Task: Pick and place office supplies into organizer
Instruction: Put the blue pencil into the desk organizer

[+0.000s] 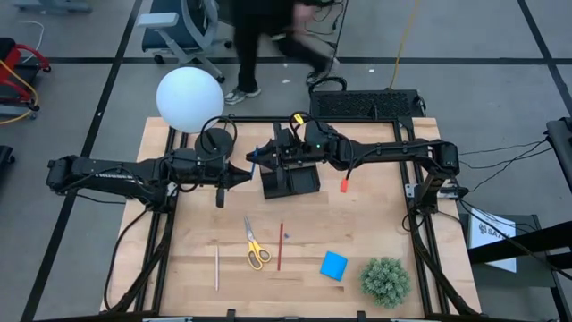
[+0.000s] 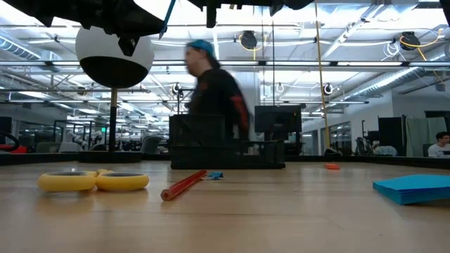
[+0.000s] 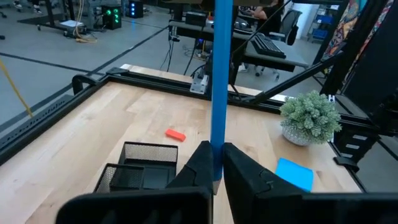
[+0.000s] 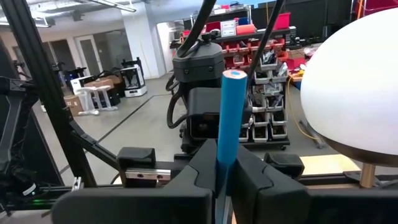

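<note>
From directly overhead, we see both arms meeting above the black organizer near the upper centre of the frame, the left gripper and the right gripper converging on a thin blue pen just left of the tray's top edge. That high view is too distant to show the fingers; the wrist cameras settle it. In the left wrist view, the left gripper has its dark fingers pressed together on the blue pen, which rises up the middle of the frame, with the mesh organizer at lower left, a small orange-red eraser beyond it, the blue notepad at lower right and the green plant ball at right. In the right wrist view, the right gripper is likewise clamped on the same pen, its round tip visible, with the white lamp globe filling the right of the frame. Only the overhead picture lays out the rest on the table: yellow-handled scissors, a red pencil and a pale pencil along the lower half. The low view shows a person behind the organizer.
</note>
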